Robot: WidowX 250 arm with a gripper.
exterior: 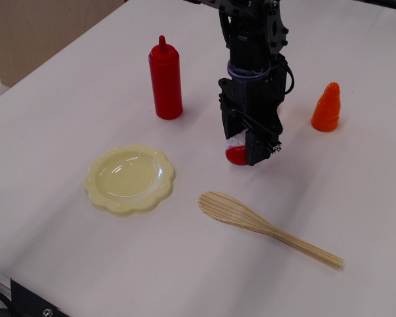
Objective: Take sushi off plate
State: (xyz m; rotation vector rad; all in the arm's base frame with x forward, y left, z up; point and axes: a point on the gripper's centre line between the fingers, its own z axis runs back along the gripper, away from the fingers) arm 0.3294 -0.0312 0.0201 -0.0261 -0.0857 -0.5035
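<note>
The sushi [235, 153] is a small glossy piece, red on its lower rounded side and white above (only part of it shows, the rest being hidden). It sits clear of the plate, toward the middle of the desk and nearer the far edge. The plate [130, 179] is round, pale yellow, with a wavy scalloped rim; it lies flat and bare toward the desk's left edge.

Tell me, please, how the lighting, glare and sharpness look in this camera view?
In the observation.image view, light is soft and even, shadows faint; small highlights sit on the plate and red bottle; the gripper holding the sushi is dark, its detail hard to read; the wooden spoon looks sharp.
</note>
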